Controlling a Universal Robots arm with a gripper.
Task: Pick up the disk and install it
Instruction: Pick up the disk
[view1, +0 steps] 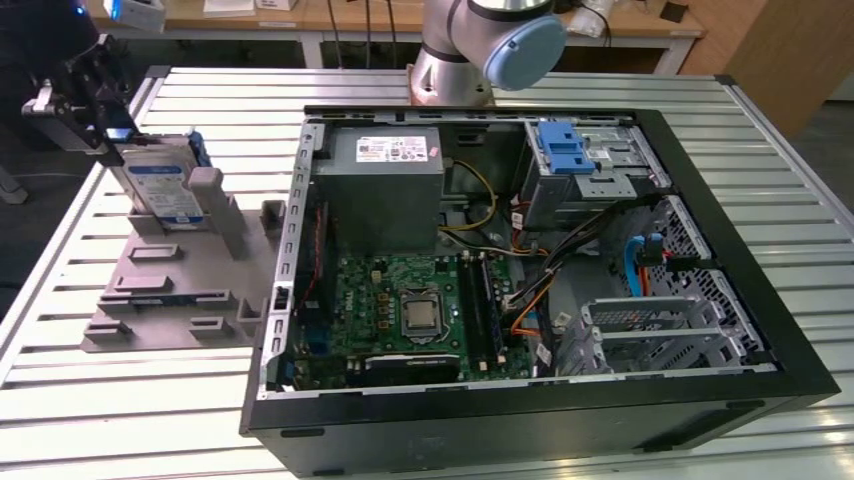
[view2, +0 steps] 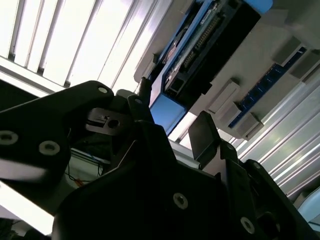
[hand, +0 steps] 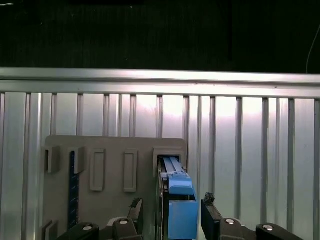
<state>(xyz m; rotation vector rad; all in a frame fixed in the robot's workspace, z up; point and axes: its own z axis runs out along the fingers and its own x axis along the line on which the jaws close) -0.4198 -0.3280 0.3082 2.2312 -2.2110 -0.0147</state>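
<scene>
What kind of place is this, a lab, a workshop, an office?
Probably a robotics lab bench: a robot arm stands at a slatted metal table, which carries an open computer case and a grey fixture holding the disk on edge.

We look down steeply in the exterior view; both wrist views closely face its nine-o'clock grey fixture (view1: 167, 285).

The disk (view1: 160, 188) stands in the fixture (view1: 171, 288) — seemingly upright — at the exterior view's left of the case (view1: 507, 425).
</scene>
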